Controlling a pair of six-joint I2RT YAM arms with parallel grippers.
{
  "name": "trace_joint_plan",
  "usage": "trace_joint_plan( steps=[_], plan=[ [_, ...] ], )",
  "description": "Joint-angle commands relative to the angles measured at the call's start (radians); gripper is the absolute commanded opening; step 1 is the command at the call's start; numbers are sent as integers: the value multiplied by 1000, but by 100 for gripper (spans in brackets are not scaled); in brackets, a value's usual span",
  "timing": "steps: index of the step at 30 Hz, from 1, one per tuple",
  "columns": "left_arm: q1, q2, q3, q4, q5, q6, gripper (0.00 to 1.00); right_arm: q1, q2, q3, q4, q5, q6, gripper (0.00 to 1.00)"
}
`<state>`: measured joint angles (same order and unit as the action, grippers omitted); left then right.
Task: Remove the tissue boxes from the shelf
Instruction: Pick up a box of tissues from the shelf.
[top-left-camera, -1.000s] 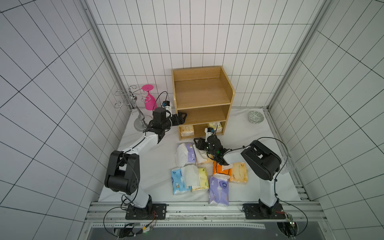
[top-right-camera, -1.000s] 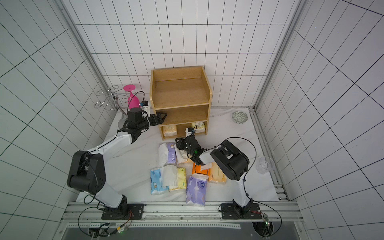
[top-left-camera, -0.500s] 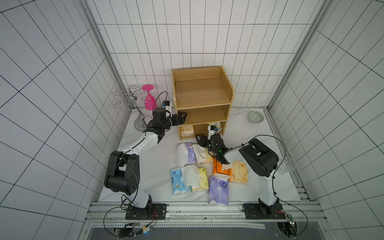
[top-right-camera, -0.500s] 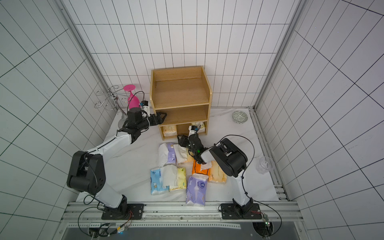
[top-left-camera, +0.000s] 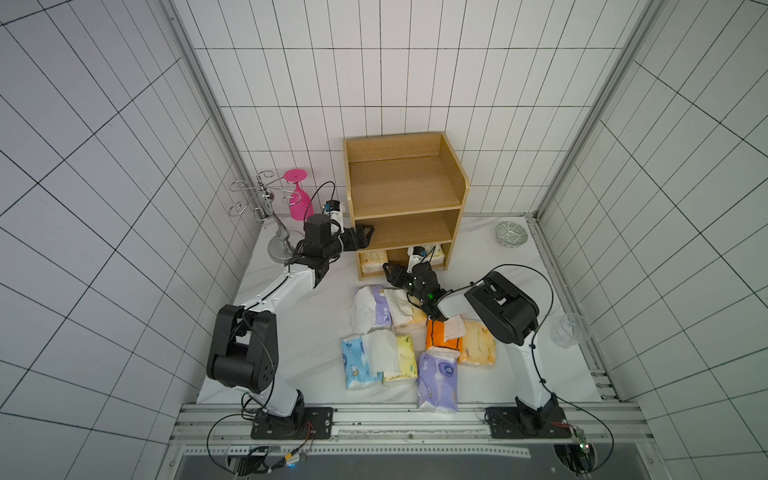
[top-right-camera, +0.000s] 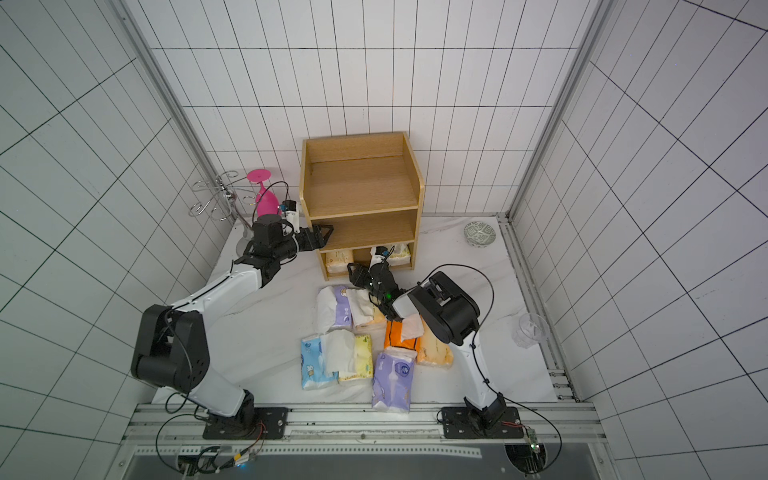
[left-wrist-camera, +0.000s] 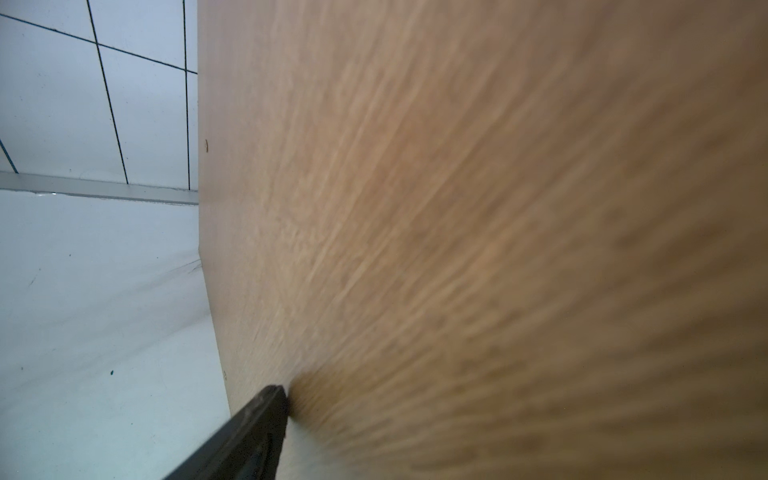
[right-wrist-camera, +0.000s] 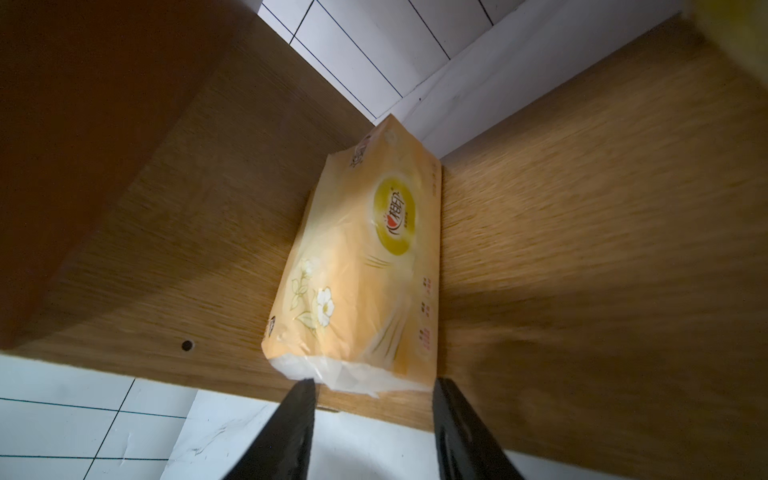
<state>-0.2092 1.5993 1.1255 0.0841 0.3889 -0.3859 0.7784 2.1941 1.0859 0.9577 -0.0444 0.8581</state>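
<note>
A pale orange tissue pack (right-wrist-camera: 365, 266), printed with white flowers and Chinese characters on a yellow oval, lies at the left end of the bottom tier of the wooden shelf (top-left-camera: 405, 187). The right gripper (right-wrist-camera: 374, 415) stands open and empty just before the pack's near end. Seven other tissue packs (top-left-camera: 437, 380) lie on the table (top-left-camera: 316, 340). The left gripper (top-left-camera: 362, 237) touches the shelf's side wall; it is open.

A back wall (top-left-camera: 374, 83) of white tiles with dark grout is standing behind a white marbled tabletop (top-left-camera: 316, 340), and two slanting side walls (top-left-camera: 83, 174) of larger tiles are closing it in. Grey metal posts (top-left-camera: 214, 107) are running up both back corners. An aluminium rail (top-left-camera: 415, 415) is lying along the front edge, and soft, even light is falling over everything, casting faint shadows.
</note>
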Motion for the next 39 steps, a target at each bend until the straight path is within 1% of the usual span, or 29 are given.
trace_joint_plan(
  steps=[1, 6, 9, 12, 14, 15, 18, 20, 23, 29, 35, 39],
  plan=[
    [-3, -31, 14, 4, 23, 35, 92, -7, 46, 74, -19, -12, 22, 50],
    [-4, -25, 18, 5, 37, 34, 92, -7, 71, 108, -25, -3, 22, 49],
    [-3, -23, 19, 8, 43, 32, 92, -7, 84, 137, -41, -7, 21, 46],
    [-4, -21, 19, 6, 42, 33, 92, -4, 89, 152, -60, -17, 16, 33],
    [-3, -23, 18, 5, 40, 32, 92, -5, 75, 140, -62, -17, 10, 21],
    [-3, -24, 19, 4, 39, 33, 92, -5, 64, 130, -63, -15, 6, 17],
    [-3, -29, 19, 2, 36, 31, 92, -2, 15, 89, -84, -13, 6, 8],
    [-3, -30, 16, 1, 30, 25, 92, -1, -23, 60, -104, -25, -31, 2],
    [-4, -29, 18, -4, 13, 16, 93, 5, -81, 18, -152, -46, -54, 0],
    [-4, -27, 31, -46, -31, 6, 93, 12, -232, -64, -326, -19, -96, 0],
    [-4, -59, 33, -67, -38, -49, 93, 15, -391, -77, -570, 15, -160, 0],
    [-7, -96, 16, -71, -35, -81, 94, 13, -467, -68, -711, 15, -189, 0]
  ],
)
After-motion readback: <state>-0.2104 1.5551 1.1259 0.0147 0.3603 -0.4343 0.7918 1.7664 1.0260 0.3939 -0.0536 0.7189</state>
